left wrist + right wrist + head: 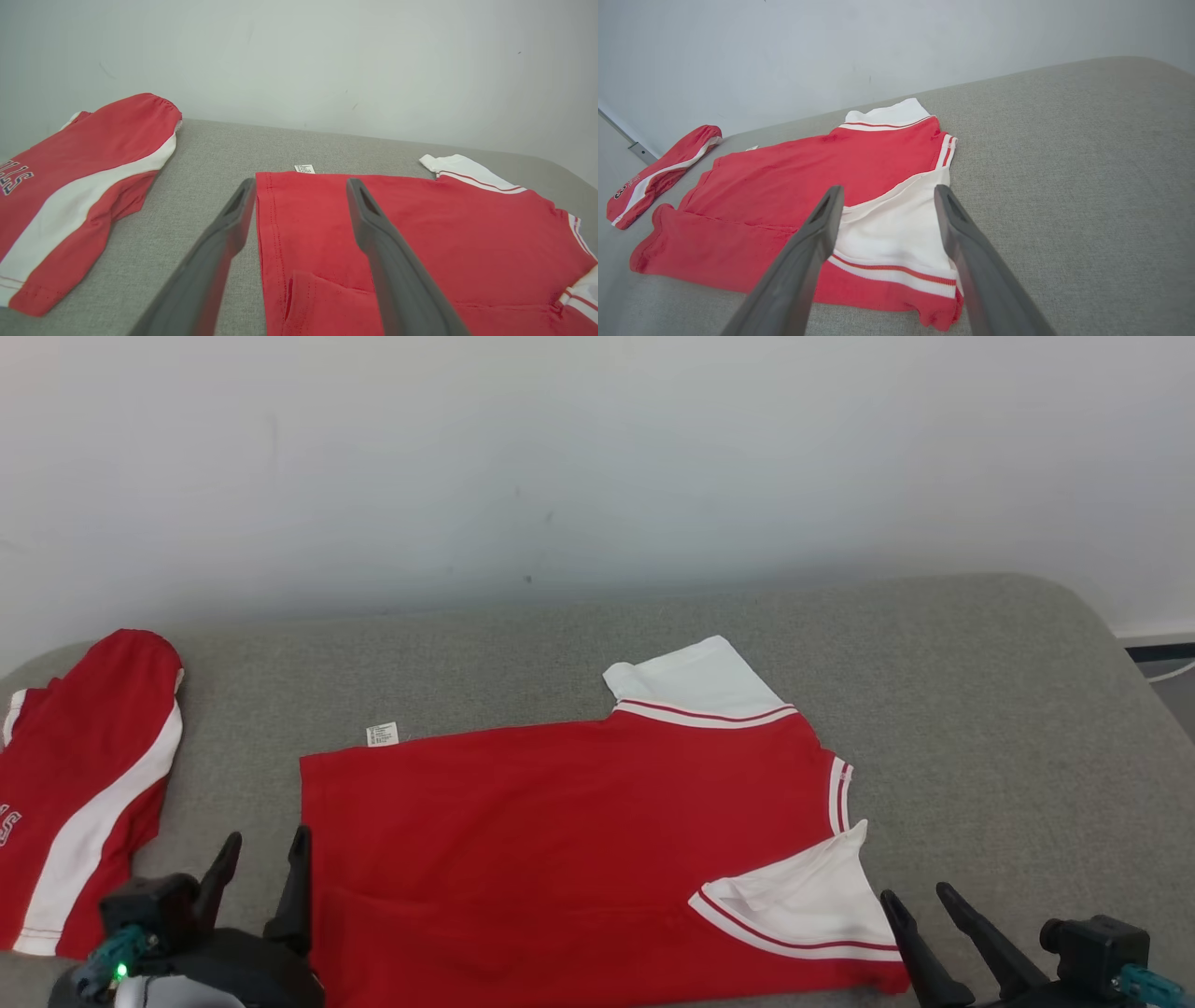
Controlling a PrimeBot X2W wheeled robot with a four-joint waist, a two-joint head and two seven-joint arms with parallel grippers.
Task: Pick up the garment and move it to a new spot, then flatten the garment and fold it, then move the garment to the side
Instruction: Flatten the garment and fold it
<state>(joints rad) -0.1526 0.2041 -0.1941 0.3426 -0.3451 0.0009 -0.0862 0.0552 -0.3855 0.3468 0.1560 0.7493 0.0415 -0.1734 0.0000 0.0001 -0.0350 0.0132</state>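
Note:
The garment [560, 831] is a red shirt with white sleeves, lying spread on the grey cushioned surface [980, 709] with its near edge folded over. It also lies in the left wrist view [420, 242] and the right wrist view [822, 177]. My left gripper [266, 859] stands open just left of the shirt's hem, fingers [219, 247] straddling that edge above it. At the lower right my right gripper [924, 905] is open beside the near white sleeve [803, 896], holding nothing.
A second red and white garment [75, 784] with lettering lies at the far left of the surface. A pale wall [597, 457] rises behind. The surface's right end curves down toward the floor [1167, 663].

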